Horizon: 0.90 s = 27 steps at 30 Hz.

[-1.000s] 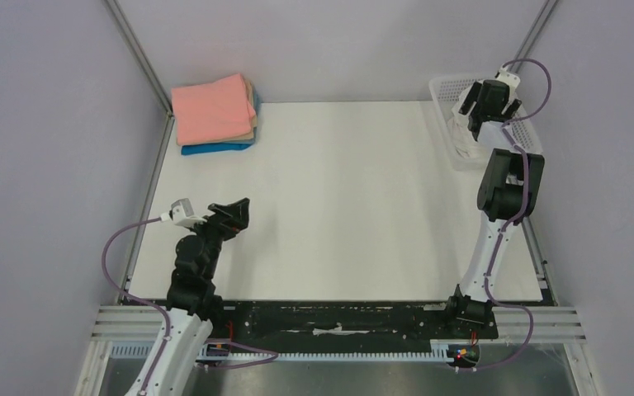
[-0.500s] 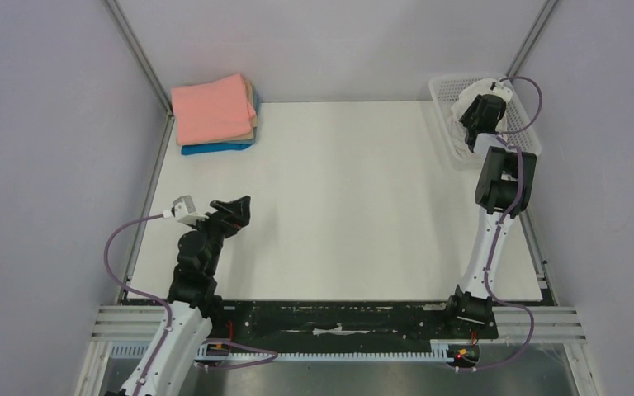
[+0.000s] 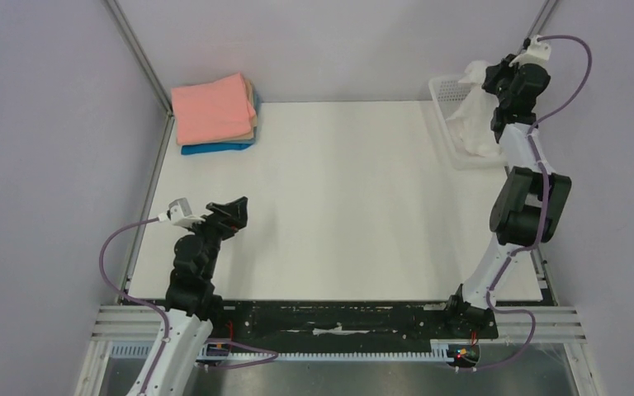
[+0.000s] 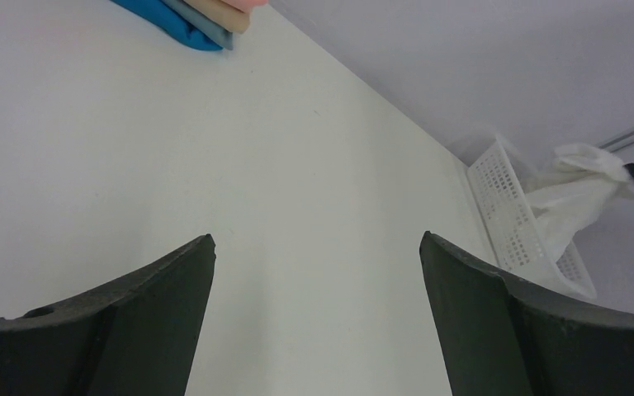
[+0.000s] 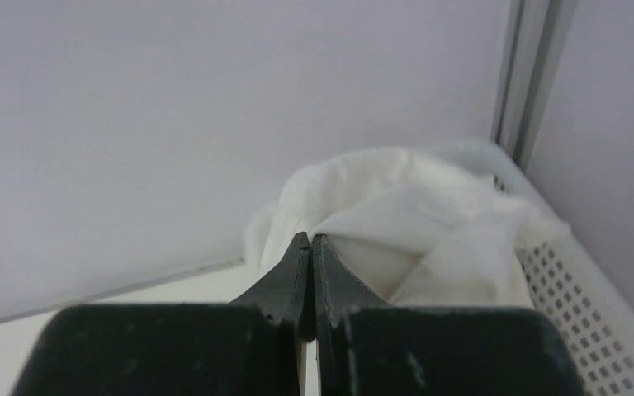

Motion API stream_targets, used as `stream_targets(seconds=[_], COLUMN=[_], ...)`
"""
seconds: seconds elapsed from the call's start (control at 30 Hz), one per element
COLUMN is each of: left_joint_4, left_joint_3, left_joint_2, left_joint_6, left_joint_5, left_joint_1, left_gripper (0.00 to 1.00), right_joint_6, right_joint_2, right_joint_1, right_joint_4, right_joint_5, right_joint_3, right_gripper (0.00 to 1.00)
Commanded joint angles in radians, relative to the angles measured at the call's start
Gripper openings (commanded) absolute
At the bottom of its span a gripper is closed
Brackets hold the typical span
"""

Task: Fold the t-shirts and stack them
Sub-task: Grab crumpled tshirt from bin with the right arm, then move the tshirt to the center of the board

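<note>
My right gripper (image 3: 489, 79) (image 5: 309, 238) is shut on a pinch of the plain white t-shirt (image 3: 472, 111) (image 5: 417, 214). It holds the shirt up above the white lattice basket (image 3: 440, 86), and the cloth hangs down into the basket in a bunch. In the left wrist view the same white shirt (image 4: 574, 191) shows raised over the basket (image 4: 503, 194). Folded t-shirts lie in a stack (image 3: 213, 111) at the far left corner: salmon-pink on top, tan under it, blue (image 3: 215, 149) at the bottom. My left gripper (image 3: 238, 208) (image 4: 317, 239) is open over the near left of the table, holding nothing.
The basket (image 5: 590, 301) stands in the far right corner against the frame post (image 5: 528, 74) and the walls. The white table (image 3: 338, 206) lies between the stack and the basket. A black rail (image 3: 338, 318) runs along the near edge.
My right gripper closed on the white t-shirt inside the basket and rose with it, the arm stretching up and back. The left arm stayed where it was.
</note>
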<state>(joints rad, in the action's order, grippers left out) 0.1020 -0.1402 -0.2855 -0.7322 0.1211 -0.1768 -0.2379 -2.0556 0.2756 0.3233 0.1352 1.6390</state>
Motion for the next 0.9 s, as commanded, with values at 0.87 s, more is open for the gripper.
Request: stream_targets(seconds=[0.87], left_joint_4=[-0.450], left_joint_3=[-0.209], left_joint_2=[0.165], left_joint_6=[-0.048], left_joint_5=[-0.085], left_joint_1=[0.000], left_gripper=[0.99], right_joint_6=[-0.216], right_joint_2=[0.602], right_joint_1=[-0.808], right_joint_4=[0.190], right_joint_5=[0.140], right_joint_3=[-0.001], right_gripper=[0.00])
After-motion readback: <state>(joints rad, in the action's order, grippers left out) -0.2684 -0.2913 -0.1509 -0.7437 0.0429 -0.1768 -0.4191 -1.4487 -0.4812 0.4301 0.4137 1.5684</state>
